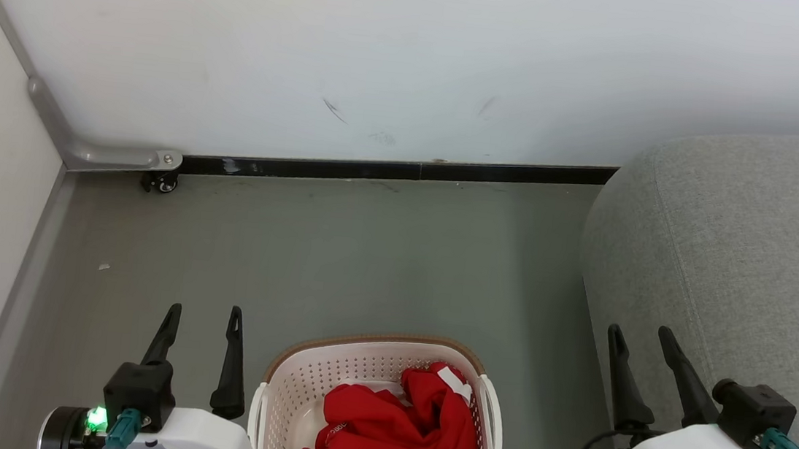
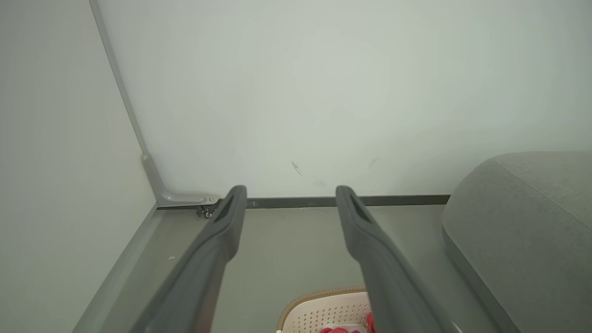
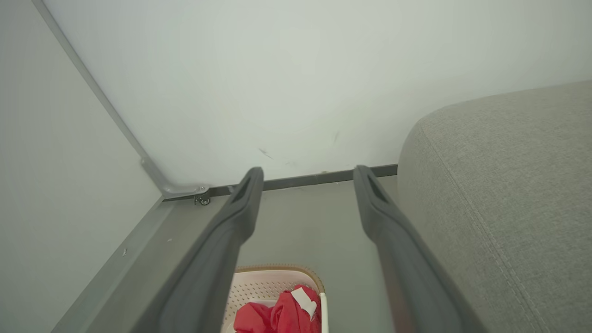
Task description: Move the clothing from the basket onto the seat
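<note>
Left arm: my left gripper [image 1: 206, 308] sits at the lower left of the head view. Its 2 long dark fingers point up the frame over the grey floor [image 1: 367, 251], spread wide apart and holding nothing.

Right arm: my right gripper [image 1: 638, 330] sits at the lower right. Its 2 fingers lean slightly toward the upper left, are equally wide apart and are empty. The tips appear against the left edge of the large, rounded, light grey woven-fabric seat [image 1: 734, 249], which fills the right side of the frame. I cannot tell whether they touch it.

The cream-white perforated plastic basket [image 1: 303, 384] with a brown rim stands on the floor at bottom centre, between the 2 grippers and just beside the left one. The bright red fabric clothing [image 1: 387, 429], showing a white tag, lies bunched inside the basket, against its right wall.

In both wrist views the fingers frame the white wall [image 1: 416, 50] and the dark skirting strip [image 1: 390, 171].
</note>
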Controlling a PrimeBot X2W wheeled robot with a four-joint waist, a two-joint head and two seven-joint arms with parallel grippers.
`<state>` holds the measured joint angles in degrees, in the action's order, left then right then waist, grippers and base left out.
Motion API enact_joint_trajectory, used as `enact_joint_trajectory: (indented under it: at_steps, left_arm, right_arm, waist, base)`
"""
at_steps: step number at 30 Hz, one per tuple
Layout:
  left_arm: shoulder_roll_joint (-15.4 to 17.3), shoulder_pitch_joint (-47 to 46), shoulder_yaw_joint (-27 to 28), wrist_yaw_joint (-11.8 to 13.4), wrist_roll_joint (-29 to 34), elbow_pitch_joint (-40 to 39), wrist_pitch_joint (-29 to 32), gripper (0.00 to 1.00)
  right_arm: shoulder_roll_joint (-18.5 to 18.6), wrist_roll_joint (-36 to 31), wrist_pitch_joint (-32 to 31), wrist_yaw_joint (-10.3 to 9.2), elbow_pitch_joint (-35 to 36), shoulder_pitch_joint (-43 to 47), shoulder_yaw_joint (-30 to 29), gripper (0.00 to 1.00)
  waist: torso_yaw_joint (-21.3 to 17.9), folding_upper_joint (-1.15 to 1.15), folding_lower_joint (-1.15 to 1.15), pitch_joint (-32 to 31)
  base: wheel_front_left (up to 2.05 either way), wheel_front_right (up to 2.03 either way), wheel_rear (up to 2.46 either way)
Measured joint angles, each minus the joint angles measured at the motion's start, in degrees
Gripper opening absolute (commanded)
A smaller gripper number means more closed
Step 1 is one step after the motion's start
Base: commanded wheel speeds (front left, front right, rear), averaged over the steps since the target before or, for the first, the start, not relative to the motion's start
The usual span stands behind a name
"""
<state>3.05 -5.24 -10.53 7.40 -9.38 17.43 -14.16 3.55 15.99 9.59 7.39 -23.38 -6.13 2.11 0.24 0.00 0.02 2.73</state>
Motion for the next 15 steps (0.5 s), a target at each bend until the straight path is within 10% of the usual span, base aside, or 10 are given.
enact_joint_trajectory:
  at_steps: [15]
  left_arm:
    - [-0.04, -0.01, 0.21, 0.00, 0.01, 0.78, 0.00, 1.00]
  right_arm:
    - [-0.20, -0.44, -0.02, 0.00, -0.60, 0.01, -0.33, 1.00]
  waist:
    - [-0.04, 0.00, 0.00, -0.01]
  base:
    - [0.00, 0.00, 0.00]
